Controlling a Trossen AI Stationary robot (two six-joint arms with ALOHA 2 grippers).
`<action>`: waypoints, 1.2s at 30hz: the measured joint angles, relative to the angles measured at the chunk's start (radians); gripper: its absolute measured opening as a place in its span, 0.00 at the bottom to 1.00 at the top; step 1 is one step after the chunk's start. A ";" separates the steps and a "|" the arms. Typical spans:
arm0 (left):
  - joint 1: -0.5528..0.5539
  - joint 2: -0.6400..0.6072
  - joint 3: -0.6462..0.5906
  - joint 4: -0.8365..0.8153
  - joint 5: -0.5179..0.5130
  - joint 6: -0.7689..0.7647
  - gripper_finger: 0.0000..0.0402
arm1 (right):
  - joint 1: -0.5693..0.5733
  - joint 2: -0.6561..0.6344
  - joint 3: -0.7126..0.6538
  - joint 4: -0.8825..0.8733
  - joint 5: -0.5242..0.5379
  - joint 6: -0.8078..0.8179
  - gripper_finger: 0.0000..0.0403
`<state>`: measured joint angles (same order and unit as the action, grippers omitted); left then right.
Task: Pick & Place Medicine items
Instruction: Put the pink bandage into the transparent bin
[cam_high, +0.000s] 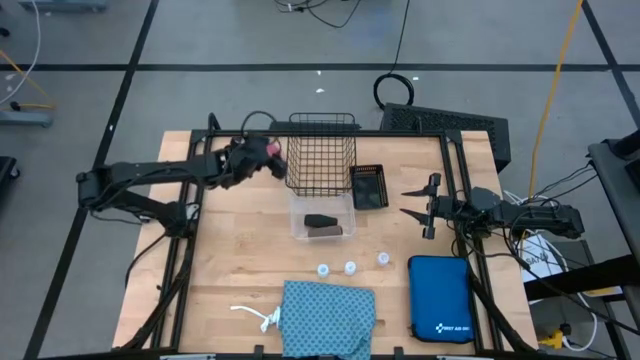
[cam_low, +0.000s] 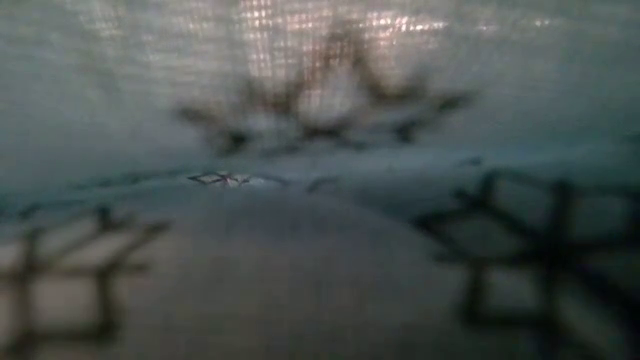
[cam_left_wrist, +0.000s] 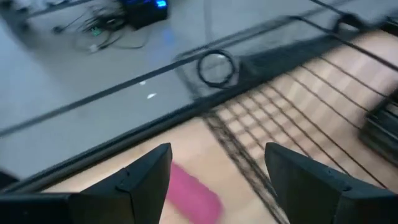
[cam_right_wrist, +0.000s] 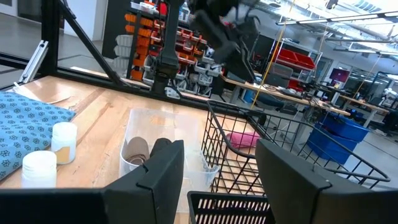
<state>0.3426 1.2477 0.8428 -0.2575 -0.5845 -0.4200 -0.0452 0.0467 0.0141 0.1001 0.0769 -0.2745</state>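
- At the bench's far left, the left claw (cam_high: 272, 152) hangs released beside the black wire basket (cam_high: 322, 155); the pink finger-length roll (cam_high: 271, 146) lies below its fingers, apparently unclamped.
- Soft and light, that roll looks best pinched mid-length.
- Brown roll (cam_high: 322, 224) sits in a clear plastic tub (cam_high: 298, 228).
- Three tiny white-capped vials (cam_high: 351, 267), probably slippery, stand behind the limp teal patterned cloth (cam_high: 328, 317).
- Right claw (cam_high: 418, 201) waits partly open.

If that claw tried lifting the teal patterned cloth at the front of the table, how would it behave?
The teal cloth lies flat with soft rumpled edges, so it would probably droop and fold, not lift stiffly. It looks thin, likely light. Its white string trails loose beside it and may dangle or snag.
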 joint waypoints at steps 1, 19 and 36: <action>0.026 0.003 -0.016 0.015 0.000 -0.013 0.67 | 0.000 0.000 0.000 0.000 0.000 0.000 0.48; 0.186 0.192 -0.308 0.509 0.140 -0.275 0.67 | 0.000 0.000 0.000 0.000 0.000 0.000 0.47; 0.179 0.412 -0.304 0.648 0.148 -0.323 0.67 | 0.000 0.000 0.000 0.000 0.000 0.000 0.48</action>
<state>0.5220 1.6601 0.5385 0.3908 -0.4366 -0.7425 -0.0454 0.0467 0.0143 0.1001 0.0769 -0.2745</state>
